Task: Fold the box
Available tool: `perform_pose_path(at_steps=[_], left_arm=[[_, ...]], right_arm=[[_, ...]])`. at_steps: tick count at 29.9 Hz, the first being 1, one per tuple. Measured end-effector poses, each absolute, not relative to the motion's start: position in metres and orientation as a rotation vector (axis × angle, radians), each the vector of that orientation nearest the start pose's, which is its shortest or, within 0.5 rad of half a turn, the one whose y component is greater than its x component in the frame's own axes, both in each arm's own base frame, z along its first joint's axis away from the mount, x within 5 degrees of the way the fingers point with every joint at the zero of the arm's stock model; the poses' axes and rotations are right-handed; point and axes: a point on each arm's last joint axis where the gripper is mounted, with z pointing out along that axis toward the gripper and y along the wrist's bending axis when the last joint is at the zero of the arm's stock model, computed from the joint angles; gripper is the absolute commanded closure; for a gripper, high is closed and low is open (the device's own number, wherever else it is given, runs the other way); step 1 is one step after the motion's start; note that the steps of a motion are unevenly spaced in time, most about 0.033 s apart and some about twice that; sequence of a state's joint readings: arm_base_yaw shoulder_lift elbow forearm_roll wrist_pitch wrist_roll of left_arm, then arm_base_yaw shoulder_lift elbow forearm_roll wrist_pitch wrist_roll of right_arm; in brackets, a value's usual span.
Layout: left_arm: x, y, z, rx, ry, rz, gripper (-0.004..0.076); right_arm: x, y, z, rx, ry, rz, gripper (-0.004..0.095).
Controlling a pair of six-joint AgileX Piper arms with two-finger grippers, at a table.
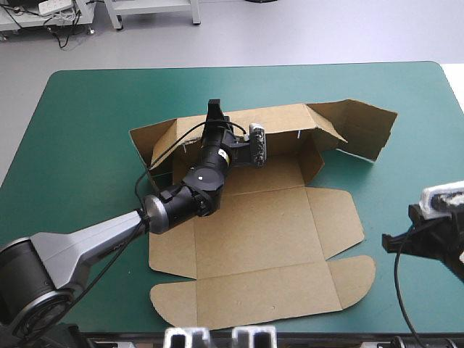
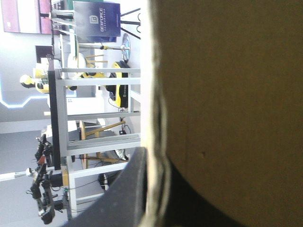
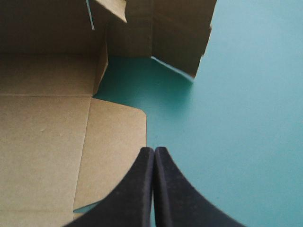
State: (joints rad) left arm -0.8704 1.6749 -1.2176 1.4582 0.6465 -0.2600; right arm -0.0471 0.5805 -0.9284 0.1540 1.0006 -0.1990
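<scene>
Nearest the robot, the box (image 1: 254,232) lies mid-table, its lid panel (image 1: 254,293) flat on the teal-green cover, rounded tuck flaps close to the near edge of the table (image 1: 87,145), so there is little room on that side; the base panel beyond is flat too, with a side flap (image 1: 337,225) spread out to the right; the right claw (image 3: 154,153) hangs just beside that flap over bare cover, its black fingers pressed into one point, holding nothing; farther off the far wall (image 1: 279,123) stands raised, and the left claw (image 1: 215,110) sits at its top edge toward the left end; I judge it pinched on the board, since the left wrist view shows a black finger (image 2: 130,189) on each side of the sheet's edge and brown board filling the right half; a wing (image 1: 362,127) at the wall's right end leans outward, not yet tucked, and a smaller one (image 1: 152,141) stands at the left end.

The step in hand looks like wall-raising, far wall first; next, the wings want swinging in along the sides and the flat side flaps lifting over them; the right claw would have to get under a thin flap from its outer edge; bare cover lies broad to right and left, with a narrower strip beyond the far wall.
</scene>
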Motion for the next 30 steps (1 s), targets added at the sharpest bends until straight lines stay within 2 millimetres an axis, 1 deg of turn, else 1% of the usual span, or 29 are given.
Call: perform_pose_path(at_steps=[1,5,7,9,10,12,15,16,17,18,20,24,26,28,30], left_arm=[[0.282,-0.251,0.294,1.476,1.379,0.844,0.0734],[0.279,-0.249,0.288,1.485,1.357,0.859,0.0734],[0.278,-0.248,0.287,1.489,1.352,0.861,0.0734],[0.278,-0.248,0.287,1.489,1.348,0.861,0.0734],[0.278,-0.248,0.287,1.488,1.347,0.86,0.0734],[0.278,-0.248,0.287,1.486,1.348,0.859,0.0734],[0.278,-0.248,0.287,1.486,1.348,0.859,0.0734],[0.278,-0.248,0.287,1.486,1.348,0.859,0.0734],[0.278,-0.248,0.287,1.486,1.348,0.859,0.0734],[0.278,-0.248,0.287,1.486,1.348,0.859,0.0734],[0.278,-0.248,0.287,1.486,1.348,0.859,0.0734],[0.278,-0.248,0.287,1.487,1.349,0.859,0.0734],[0.278,-0.248,0.287,1.488,1.348,0.859,0.0734],[0.278,-0.248,0.287,1.488,1.348,0.859,0.0734],[0.278,-0.248,0.287,1.488,1.348,0.859,0.0734]], right_arm=[[0.086,0.008,0.392,-0.158,2.128,0.043,0.0927],[0.12,0.008,0.425,-0.207,2.116,0.044,0.0927],[0.144,0.009,0.44,-0.236,2.113,0.054,0.0927],[0.172,0.01,0.453,-0.27,2.11,0.073,0.0927],[0.184,0.011,0.457,-0.287,2.11,0.082,0.0927],[0.215,0.012,0.465,-0.31,2.113,0.116,0.0927],[0.263,0.013,0.466,-0.328,2.148,0.169,0.0927],[0.275,0.013,0.468,-0.333,2.154,0.181,0.0927],[0.287,0.014,0.466,-0.338,2.168,0.197,0.0927],[0.305,0.014,0.463,-0.341,2.186,0.218,0.0927],[0.331,0.015,0.456,-0.344,2.207,0.249,0.0927],[0.38,0.016,0.432,-0.341,2.252,0.323,0.0927],[0.398,0.016,0.421,-0.343,2.278,0.35,0.0927],[0.414,0.017,0.404,-0.341,2.313,0.38,0.0927],[0.425,0.017,0.39,-0.336,2.343,0.409,0.0927]])
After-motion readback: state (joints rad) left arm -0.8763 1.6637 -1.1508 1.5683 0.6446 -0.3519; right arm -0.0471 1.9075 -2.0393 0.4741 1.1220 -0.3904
